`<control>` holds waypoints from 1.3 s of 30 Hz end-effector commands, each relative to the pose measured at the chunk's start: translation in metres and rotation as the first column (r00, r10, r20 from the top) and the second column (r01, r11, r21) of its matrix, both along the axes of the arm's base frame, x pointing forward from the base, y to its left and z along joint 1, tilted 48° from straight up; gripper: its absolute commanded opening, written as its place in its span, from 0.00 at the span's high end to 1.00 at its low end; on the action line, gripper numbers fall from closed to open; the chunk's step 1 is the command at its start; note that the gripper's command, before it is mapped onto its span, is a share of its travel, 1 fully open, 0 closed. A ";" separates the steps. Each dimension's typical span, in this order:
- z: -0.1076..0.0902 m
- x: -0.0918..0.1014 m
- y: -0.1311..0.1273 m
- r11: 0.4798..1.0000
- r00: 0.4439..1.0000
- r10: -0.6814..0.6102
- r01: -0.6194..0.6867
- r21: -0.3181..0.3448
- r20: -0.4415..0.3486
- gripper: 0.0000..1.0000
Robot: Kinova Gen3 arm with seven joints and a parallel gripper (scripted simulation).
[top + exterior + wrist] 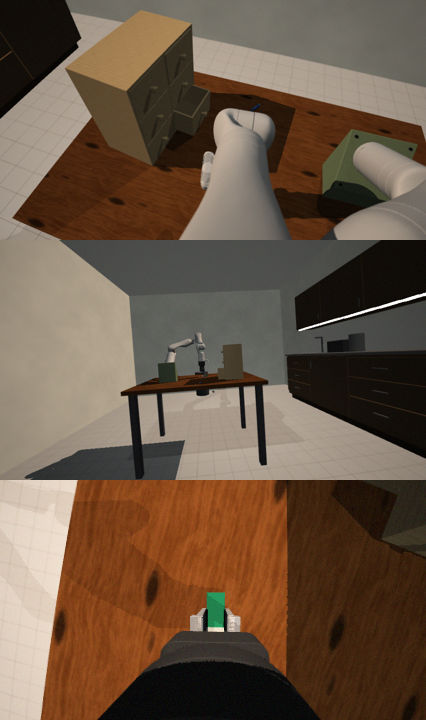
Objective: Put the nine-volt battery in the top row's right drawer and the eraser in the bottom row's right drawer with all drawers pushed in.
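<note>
The small chest [119, 50] [233, 362] stands upright, its right bottom drawer [183, 119] [220, 373] pulled partly out; the part of its inside that shows is empty. The right top drawer [178, 69] and the others look pushed in. The eraser [216, 606], green with a white end, lies between my fingers in the wrist view. My gripper [215, 616] [204, 375] points down at the table and its pads sit against the eraser's two long sides, shut on it. In the top view the arm hides gripper and eraser. I cannot make out the nine-volt battery.
A small blue cylinder [255, 107] [200, 382] lies on the table [89, 190] beyond the arm, in front of the chest. A green block [336, 166] [167, 372] stands across from the chest, partly behind the arm. The open drawer juts out toward the arm.
</note>
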State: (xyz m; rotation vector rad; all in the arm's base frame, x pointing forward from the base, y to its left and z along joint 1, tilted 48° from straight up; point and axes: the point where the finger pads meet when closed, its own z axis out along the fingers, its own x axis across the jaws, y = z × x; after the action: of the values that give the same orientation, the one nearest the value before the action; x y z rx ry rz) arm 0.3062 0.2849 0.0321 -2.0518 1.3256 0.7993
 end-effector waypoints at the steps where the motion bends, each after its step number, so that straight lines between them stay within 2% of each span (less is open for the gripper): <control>1: 0.003 0.002 -0.003 1.000 1.000 -0.003 0.003 0.000 0.003 0.55; 7: 0.011 0.005 -0.012 1.000 1.000 -0.003 0.003 0.000 0.003 0.55; 19: 0.053 0.016 -0.058 1.000 1.000 -0.003 0.003 0.000 0.003 0.55; 27: 0.065 0.019 -0.071 1.000 1.000 -0.003 0.003 0.000 0.003 0.55; 39: 0.066 0.019 -0.072 1.000 1.000 -0.003 0.003 0.000 0.003 0.55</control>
State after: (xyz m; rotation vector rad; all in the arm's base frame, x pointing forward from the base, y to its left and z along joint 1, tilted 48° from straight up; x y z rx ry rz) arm 0.3249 0.2127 0.0977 -2.0481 1.3277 0.7947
